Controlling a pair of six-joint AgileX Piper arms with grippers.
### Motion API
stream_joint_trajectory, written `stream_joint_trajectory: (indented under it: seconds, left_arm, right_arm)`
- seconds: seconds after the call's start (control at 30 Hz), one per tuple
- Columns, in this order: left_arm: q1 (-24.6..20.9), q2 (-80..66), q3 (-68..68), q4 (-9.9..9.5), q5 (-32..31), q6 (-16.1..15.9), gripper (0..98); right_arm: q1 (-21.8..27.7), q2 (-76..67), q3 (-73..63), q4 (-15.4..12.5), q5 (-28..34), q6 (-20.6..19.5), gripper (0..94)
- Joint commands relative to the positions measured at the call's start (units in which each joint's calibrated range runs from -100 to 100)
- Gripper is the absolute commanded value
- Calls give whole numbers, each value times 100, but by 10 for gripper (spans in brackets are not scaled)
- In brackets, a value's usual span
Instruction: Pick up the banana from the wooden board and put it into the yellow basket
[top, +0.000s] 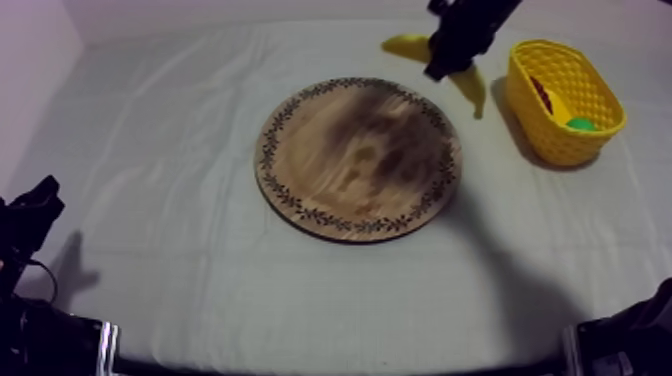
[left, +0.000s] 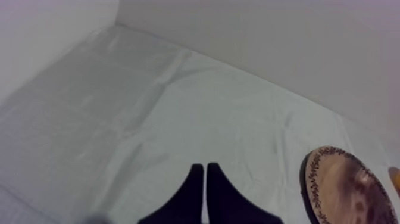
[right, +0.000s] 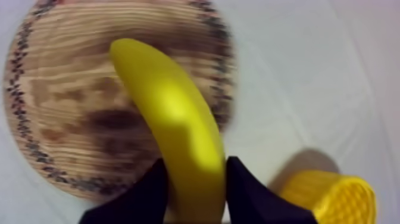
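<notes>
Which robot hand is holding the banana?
The right hand, shut round the banana near the yellow basket. The left hand is shut on nothing.

The curved yellow banana is held above the desk, clasped by the right fingers, between the round, pattern-rimmed wooden board and the yellow basket.

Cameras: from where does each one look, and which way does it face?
Top view: overhead, slanting down on the board, basket and banana; right claw holding the banana, left claw resting low.
Left wrist view: on the left arm, looking across the cloth toward the board's edge; its closed fingers.
Right wrist view: on the right arm, looking down on banana, board, basket; its fingers grip the banana.
Shared: the board shows in all three.
</notes>
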Motion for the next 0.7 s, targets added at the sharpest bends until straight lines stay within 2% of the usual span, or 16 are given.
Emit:
stream_joint_trajectory:
  seconds: [0.0, 0.37, 0.67]
  left_arm:
    - [-1, 3, 4, 0, 0, -1, 1]
    - [-1, 3, 4, 0, 0, -1, 1]
    - [-1, 3, 4, 0, 0, -1, 1]
  right_arm:
    - [319, -70, -27, -27, 6, 103, 329]
    - [1295, -229, 11, -215, -138, 576, 333]
    - [1731, -239, 218, -262, -329, 793, 333]
